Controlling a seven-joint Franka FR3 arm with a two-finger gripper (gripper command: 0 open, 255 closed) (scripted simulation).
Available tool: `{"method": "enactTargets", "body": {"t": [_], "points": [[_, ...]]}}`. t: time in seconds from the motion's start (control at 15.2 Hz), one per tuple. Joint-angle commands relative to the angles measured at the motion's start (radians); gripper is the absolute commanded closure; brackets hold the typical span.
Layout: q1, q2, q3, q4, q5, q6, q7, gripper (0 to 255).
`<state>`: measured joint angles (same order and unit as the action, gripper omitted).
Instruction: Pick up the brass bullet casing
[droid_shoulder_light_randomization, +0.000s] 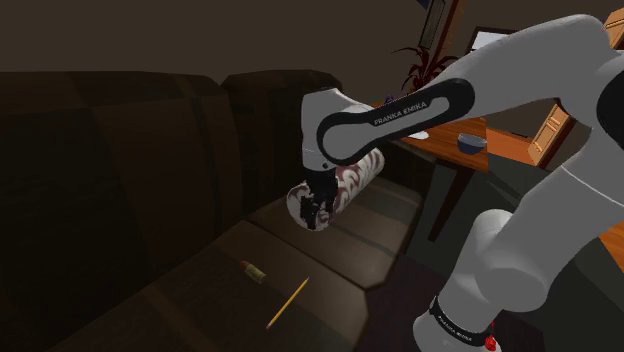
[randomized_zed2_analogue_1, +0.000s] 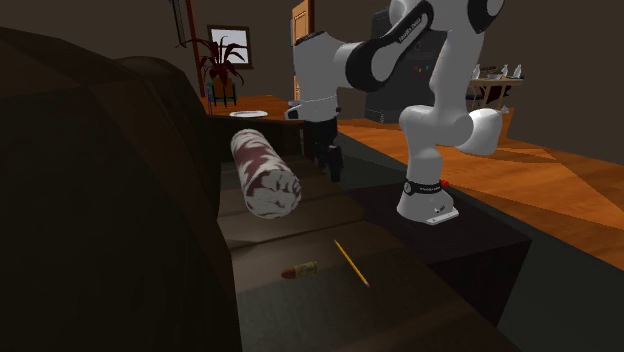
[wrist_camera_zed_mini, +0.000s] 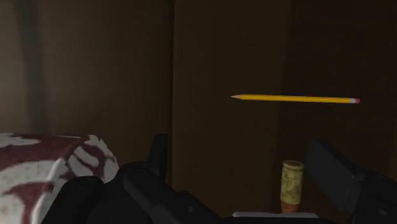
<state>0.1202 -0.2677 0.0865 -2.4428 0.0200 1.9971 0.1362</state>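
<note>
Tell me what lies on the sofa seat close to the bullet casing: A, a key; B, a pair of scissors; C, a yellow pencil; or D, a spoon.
C: a yellow pencil lies on the dark sofa seat a little apart from the bullet casing, and the wrist view shows the two near each other as well.
</note>
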Motion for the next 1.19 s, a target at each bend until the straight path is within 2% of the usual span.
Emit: {"method": "enactTargets", "body": {"t": [0.0,0.53,0.99,1.12], "points": [[0.013,0.076,0.019,0.024,0.009,0.055,0.026,0],[0.052,0.374,0.064,0.170,-0.001,0.216,0.107,0],[0.098,0.637,0.078,0.363,-0.034,0.295,0.176,0],[0.105,0.674,0.077,0.385,-0.039,0.310,0.182,0]]}}
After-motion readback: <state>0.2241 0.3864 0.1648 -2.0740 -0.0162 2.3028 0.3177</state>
